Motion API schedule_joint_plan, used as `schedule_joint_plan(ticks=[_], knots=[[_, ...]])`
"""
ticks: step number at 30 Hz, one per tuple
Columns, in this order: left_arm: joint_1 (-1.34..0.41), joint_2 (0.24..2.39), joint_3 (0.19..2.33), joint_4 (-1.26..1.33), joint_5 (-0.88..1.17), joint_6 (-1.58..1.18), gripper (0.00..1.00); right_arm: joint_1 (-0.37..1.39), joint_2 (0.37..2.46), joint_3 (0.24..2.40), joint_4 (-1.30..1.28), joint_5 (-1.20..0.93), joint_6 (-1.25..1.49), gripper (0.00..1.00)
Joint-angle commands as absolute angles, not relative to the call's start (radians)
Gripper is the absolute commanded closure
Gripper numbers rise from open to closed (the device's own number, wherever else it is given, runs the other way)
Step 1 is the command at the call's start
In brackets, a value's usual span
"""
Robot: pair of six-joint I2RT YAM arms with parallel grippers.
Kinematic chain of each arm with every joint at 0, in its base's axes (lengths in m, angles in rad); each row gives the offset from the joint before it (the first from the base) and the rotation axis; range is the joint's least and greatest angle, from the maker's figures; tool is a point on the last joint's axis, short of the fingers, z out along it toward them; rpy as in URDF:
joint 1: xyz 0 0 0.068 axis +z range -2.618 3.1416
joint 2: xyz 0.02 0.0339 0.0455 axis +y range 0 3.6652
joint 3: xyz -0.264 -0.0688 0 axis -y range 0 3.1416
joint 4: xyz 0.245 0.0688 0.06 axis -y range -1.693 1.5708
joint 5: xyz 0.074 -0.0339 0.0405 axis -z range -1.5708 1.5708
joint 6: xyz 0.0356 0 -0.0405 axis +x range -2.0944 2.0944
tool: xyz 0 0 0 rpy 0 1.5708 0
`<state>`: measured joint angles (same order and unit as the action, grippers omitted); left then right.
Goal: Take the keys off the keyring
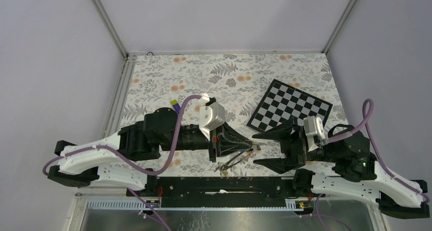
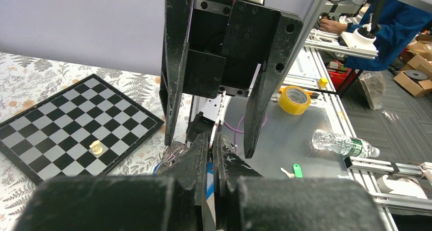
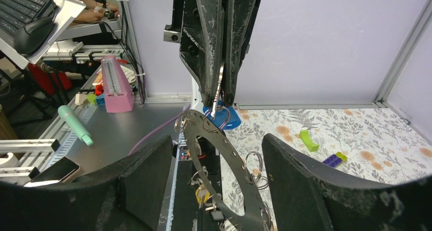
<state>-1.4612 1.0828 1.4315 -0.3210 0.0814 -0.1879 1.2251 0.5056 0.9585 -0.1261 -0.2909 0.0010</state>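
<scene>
My left gripper (image 1: 250, 145) is shut; in the right wrist view its fingertips (image 3: 210, 91) pinch a thin silver key joined to a small split ring on the keyring. The keyring (image 3: 224, 157), a large flat grey ring with small holes, hangs tilted below them, between my right gripper's open fingers. It also shows in the top view (image 1: 237, 157). A blue tag (image 3: 227, 118), a yellow-headed key (image 3: 201, 193) and several split rings hang from it. My right gripper (image 1: 254, 148) is open, one finger on each side of the ring, not touching it.
A chessboard (image 1: 290, 106) lies at the back right with one pale piece (image 2: 95, 148) on it. A purple-and-green block (image 3: 333, 159) and a green block (image 3: 307, 139) lie on the floral mat. A green-tagged key (image 2: 297, 171) lies on the grey metal tray.
</scene>
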Motion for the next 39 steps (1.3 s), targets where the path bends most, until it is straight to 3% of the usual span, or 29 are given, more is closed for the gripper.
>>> schedule_joint_plan(ticks=[1, 12, 39], knots=[[-1.460, 1.088, 1.488, -0.229, 0.130, -0.186, 1.00, 1.229, 0.510, 0.951, -0.054, -0.328, -0.006, 0.28], [-1.460, 1.127, 1.516, -0.228, 0.201, -0.184, 1.00, 1.229, 0.521, 0.930, -0.012, -0.357, -0.007, 0.27], [-1.460, 1.127, 1.514, -0.219, 0.192, -0.179, 1.00, 1.229, 0.535, 0.910, -0.024, -0.434, 0.070, 0.68]])
